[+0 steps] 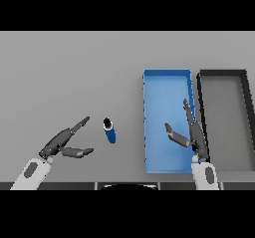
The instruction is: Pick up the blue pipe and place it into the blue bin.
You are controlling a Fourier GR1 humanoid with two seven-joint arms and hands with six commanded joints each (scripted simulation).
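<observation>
I'm starting at the lower left of the frame, where I'm holding the left hand low over the grey table, fingers straight and spread away from the thumb, gripping nothing and touching nothing I can make out. I'm reading that wide gap as a ready posture: the mouth of the hand is pointing right, toward the blue pipe, which is sitting just beside the fingertips but apart from them, in the lower middle of the frame. The pipe is standing upright on the table with its dark open end facing up, tilted a little off vertical in the picture, well clear of any bin, so the pick is not yet made.

Moving right, the blue bin is waiting in the centre right, long side running up the frame, near the pipe, which I'm judging makes for a short carry. My right hand is hovering over the bin's lower right part, fingers extended and thumb splayed, holding nothing; whether it is touching the bin wall I cannot tell. At the far right a dark bin is standing just beside the blue one, and I'm treating it as a wrong target to steer clear of
</observation>
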